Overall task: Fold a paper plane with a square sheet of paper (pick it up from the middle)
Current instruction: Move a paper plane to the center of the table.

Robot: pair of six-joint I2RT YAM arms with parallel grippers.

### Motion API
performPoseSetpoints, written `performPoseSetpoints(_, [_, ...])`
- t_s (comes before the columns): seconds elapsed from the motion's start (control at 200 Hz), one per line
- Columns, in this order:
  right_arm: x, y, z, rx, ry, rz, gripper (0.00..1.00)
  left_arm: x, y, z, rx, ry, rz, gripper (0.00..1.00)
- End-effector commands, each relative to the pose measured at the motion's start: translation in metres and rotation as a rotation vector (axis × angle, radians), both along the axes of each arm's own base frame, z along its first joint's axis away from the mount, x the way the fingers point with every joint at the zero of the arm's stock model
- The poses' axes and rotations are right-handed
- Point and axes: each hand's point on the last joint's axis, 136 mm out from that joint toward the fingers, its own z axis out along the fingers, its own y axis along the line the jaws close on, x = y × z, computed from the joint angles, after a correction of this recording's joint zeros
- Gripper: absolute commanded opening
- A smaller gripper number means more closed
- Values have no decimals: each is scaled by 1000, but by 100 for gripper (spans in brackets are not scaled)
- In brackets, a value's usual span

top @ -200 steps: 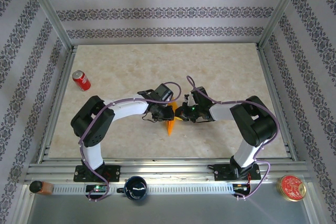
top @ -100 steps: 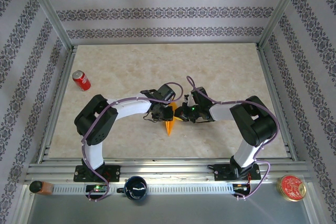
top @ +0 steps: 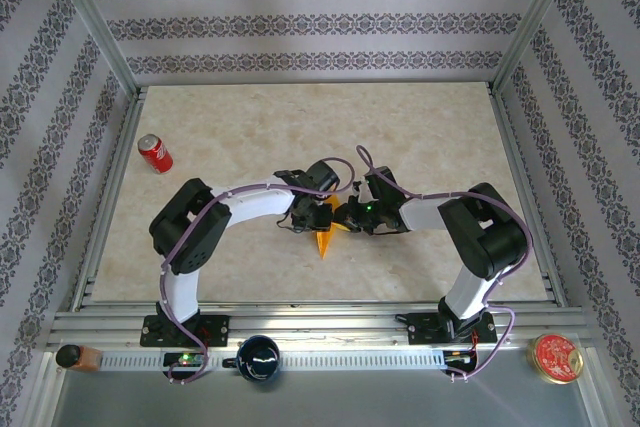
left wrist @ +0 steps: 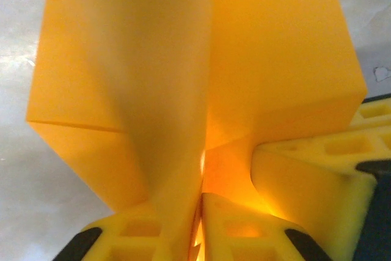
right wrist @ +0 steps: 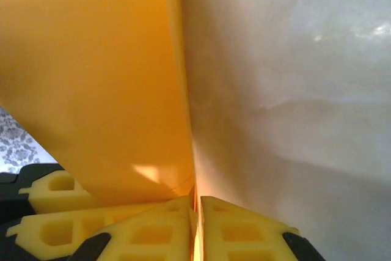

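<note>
Overhead: red soda can [top: 154,153] far left on table [top: 430,137], well apart from action. Left claw [top: 316,215] at table centre, nearly closed, pinching folded orange paper plane [top: 325,238]; wrist view shows paper squeezed between yellow pads [left wrist: 131,231]. Plane's point aims toward near edge, between both claws. Right claw [top: 346,217] clamped tight on plane's opposite side. Risks: claws pulling apart could tear thin paper; uneven pull could skew crease; weak pinch could let plane slip.

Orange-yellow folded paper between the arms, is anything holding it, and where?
The left gripper and right gripper are both shut on the orange-yellow folded paper plane, around the middle of its length.
</note>
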Motion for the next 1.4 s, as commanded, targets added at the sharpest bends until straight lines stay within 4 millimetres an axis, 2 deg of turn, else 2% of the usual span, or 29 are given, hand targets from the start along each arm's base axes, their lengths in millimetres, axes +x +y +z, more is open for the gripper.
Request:
performPoseSetpoints(0.0, [-1,-1,0,9,0,-1,6,-6,-7,2,9,7,-43,17])
performPoseSetpoints(0.23, [-2,-1,-1,13,5,2,5,-4,-16,-1,11,20,-55,19])
performPoseSetpoints(0.395, [-1,-2,-1,15,2,0,9,-5,-18,-7,25,40,-52,18])
performPoseSetpoints(0.565, [3,-11,9,18,-26,-21,22,-5,-3,-13,104,36,-22,15])
performPoseSetpoints(0.63, [6,-20,14,13,-45,-46,29,-3,2,-11,129,20,-13,15])
performPoseSetpoints(0.729, [10,-32,25,27,-71,-74,32,1,10,-2,182,3,-18,16])
performPoseSetpoints(0.884, [10,-44,36,35,-98,-92,34,4,17,12,232,-11,-36,15])
performPoseSetpoints(1.014, [9,-51,36,28,-105,-103,35,6,20,18,260,-18,-44,15])
performPoseSetpoints(1.394, [4,-52,24,25,-68,-97,35,7,1,2,214,43,-63,15])
